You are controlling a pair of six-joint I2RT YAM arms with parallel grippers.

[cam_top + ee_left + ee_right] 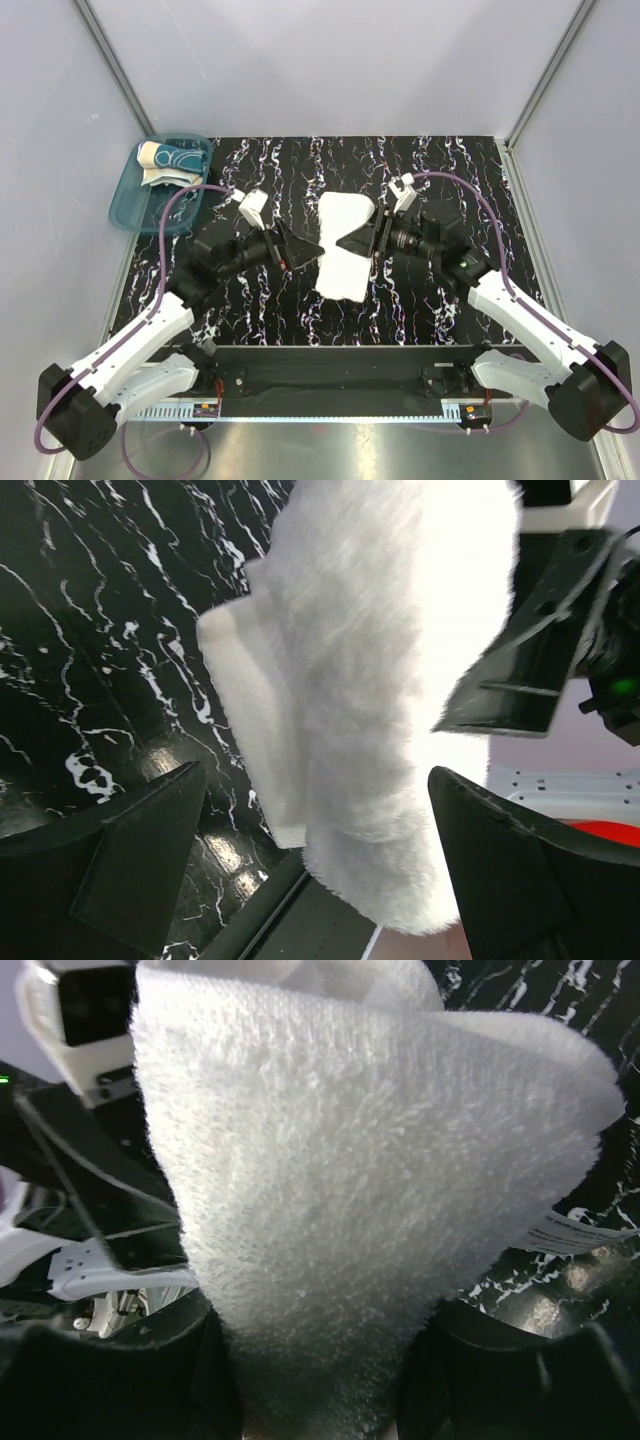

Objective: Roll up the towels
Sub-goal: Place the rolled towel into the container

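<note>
Black marbled tabletop fills the middle of the overhead view, and the white towel is held up above its centre, folded into a long strip. The left gripper stands wide open just left of it, holding nothing. The right gripper is clamped on the towel's right side. With only that one pinch, we judge the loose layers could slump apart, or the cloth could drag askew if pulled. Thick pile hides the pinch point in the right wrist view, so we cannot count layers. At upper left, the patterned towel sits in the teal tub, too small to read.
</note>
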